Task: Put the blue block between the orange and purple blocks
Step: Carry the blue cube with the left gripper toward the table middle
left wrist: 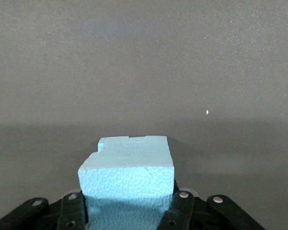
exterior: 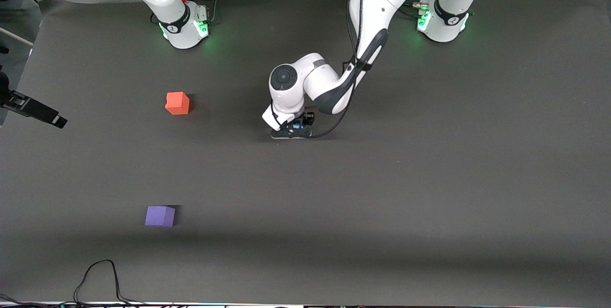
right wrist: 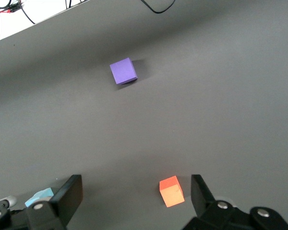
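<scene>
the left hand point(exterior: 292, 130) is gripping the blue block point(left wrist: 128, 175) between its fingers, low over the middle of the bench point(exterior: 429, 179). the gap it is aiming for is lying toward the right arm's end of the bench: the orange block point(exterior: 177, 103) is sitting farther from the front camera, the purple block point(exterior: 160, 216) nearer, well apart. the right hand point(right wrist: 134, 201) is waiting with its fingers spread, empty, above the orange block.
</scene>
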You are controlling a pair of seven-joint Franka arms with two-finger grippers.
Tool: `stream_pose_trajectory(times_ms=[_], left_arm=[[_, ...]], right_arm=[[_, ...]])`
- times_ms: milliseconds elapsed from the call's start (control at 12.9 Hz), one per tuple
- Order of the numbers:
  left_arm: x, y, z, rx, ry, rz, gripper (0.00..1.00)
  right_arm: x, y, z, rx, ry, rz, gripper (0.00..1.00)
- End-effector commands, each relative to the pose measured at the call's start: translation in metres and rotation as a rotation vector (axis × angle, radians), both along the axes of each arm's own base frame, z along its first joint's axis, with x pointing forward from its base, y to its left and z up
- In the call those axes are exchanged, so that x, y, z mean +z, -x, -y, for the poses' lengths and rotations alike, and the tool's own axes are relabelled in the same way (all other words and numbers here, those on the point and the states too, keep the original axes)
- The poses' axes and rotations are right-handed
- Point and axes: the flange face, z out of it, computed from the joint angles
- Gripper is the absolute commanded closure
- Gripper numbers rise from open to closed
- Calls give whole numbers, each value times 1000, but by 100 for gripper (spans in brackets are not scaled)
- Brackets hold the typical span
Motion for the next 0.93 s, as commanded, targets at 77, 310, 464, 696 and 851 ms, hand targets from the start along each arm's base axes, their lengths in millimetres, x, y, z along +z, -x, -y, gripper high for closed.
stream_pose_trajectory(times_ms=[77,310,464,696,851], left_arm=[[1,-4,6,-2,0,28,0],[51,-37,-15,32,35,44,0],[112,-70,-53,55,76,-28,0],[183,-130,-154,59,147,-135,0],[214,-165,-244,78,158,-194,0]], right_arm=[[-1,-1,-2,-26,7,-5,0],[-7,-8,-5,-21,2,-11,0],[0,-6,-4,-23,5,1,0],[8,-5,0,-33,3,13,0],[3,-8,-2,-28,0,6,0]])
